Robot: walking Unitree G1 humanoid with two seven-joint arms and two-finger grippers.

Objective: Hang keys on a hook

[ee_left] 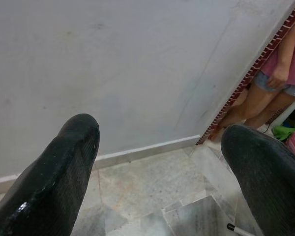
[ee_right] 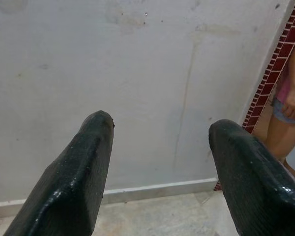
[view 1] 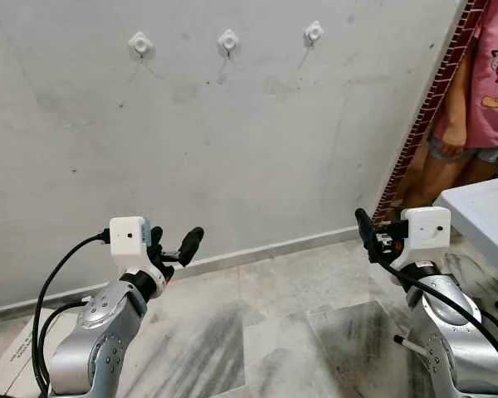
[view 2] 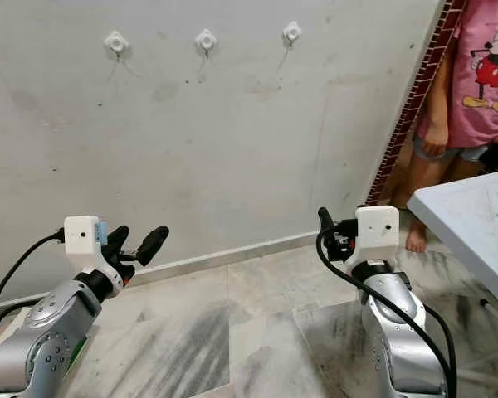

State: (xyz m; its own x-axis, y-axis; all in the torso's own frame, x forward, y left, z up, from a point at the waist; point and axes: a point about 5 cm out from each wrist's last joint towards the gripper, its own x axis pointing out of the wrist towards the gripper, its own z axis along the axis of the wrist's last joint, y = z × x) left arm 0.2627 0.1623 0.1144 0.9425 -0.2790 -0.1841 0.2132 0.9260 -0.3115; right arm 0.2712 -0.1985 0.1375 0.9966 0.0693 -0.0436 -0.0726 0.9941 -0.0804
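Three white hooks are fixed high on the grey wall: a left hook (view 1: 139, 43), a middle hook (view 1: 228, 40) and a right hook (view 1: 314, 33). All three hang bare. My left gripper (view 1: 174, 244) is raised at the lower left, well below the hooks, open and pointing at the wall with nothing between its fingers (ee_left: 73, 147). My right gripper (view 1: 373, 231) is raised at the lower right, also open, its fingers (ee_right: 96, 142) spread with nothing between them and aimed at the wall.
A person in a pink shirt (view 1: 485, 83) stands at the right beside a red brick strip (view 1: 432, 104). A white table (view 2: 473, 224) juts in at the right edge. Marble floor (view 1: 274, 332) lies below, and the wall's skirting (view 1: 257, 251) runs along it.
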